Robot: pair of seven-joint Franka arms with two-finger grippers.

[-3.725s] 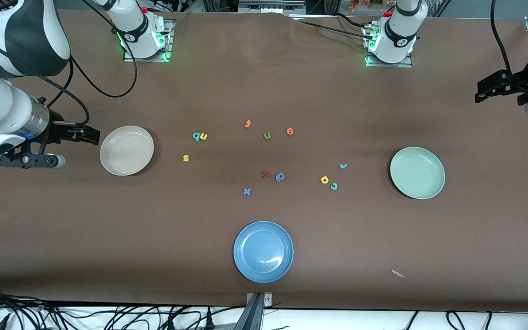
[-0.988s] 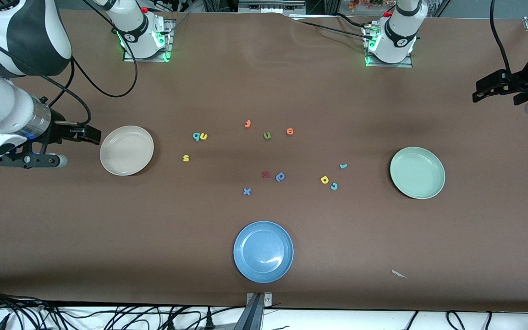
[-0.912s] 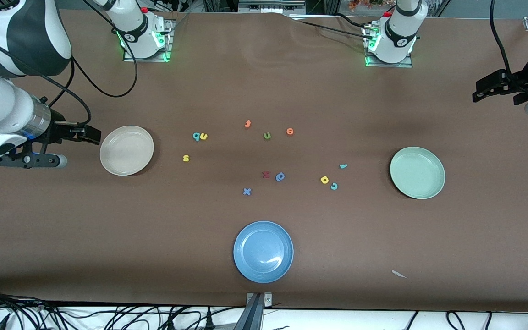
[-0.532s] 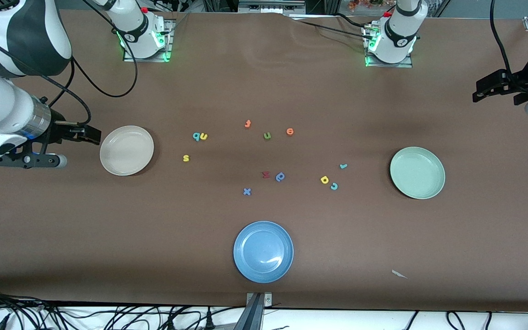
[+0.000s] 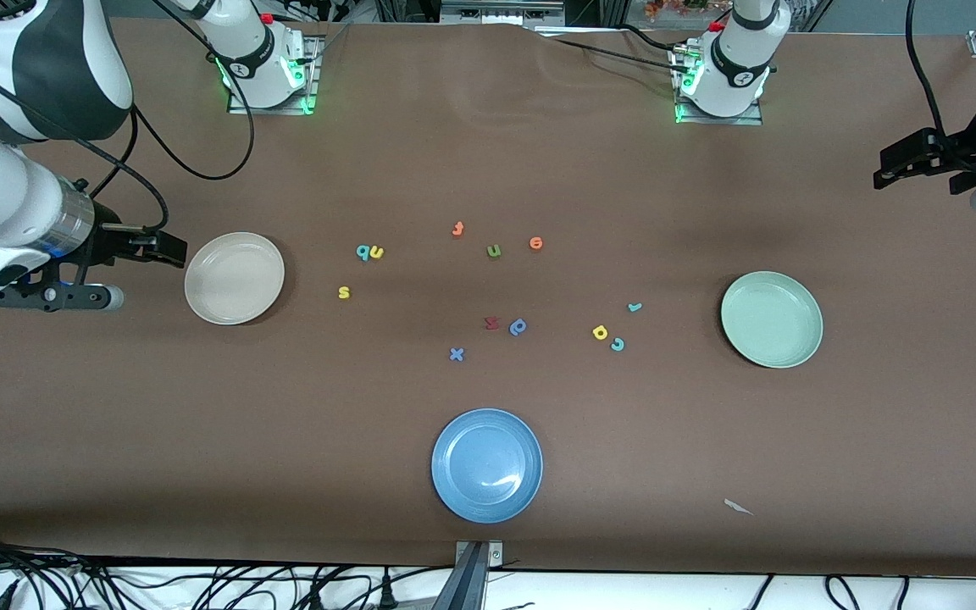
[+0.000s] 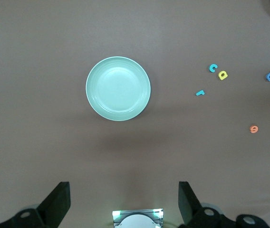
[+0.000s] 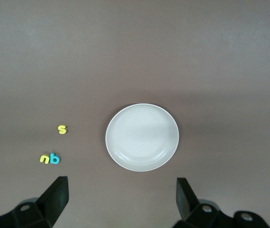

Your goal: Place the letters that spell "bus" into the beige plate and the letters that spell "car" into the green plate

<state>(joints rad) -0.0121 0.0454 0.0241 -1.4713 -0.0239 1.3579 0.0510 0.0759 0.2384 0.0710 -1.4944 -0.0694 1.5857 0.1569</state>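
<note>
Six task letters (image 5: pixel 345 292) lie off plates.

We see a blue plate (image 5: pixel 486 465) nearest the front camera. Scattered mid-table: an orange t (image 5: pixel 457 229), an olive-green u (image 5: pixel 494 250), an orange e (image 5: pixel 536 244), a dark red letter (image 5: pixel 491 323) just beside a darker blue letter (image 5: pixel 518 326), and a blue x (image 5: pixel 456 354).
</note>
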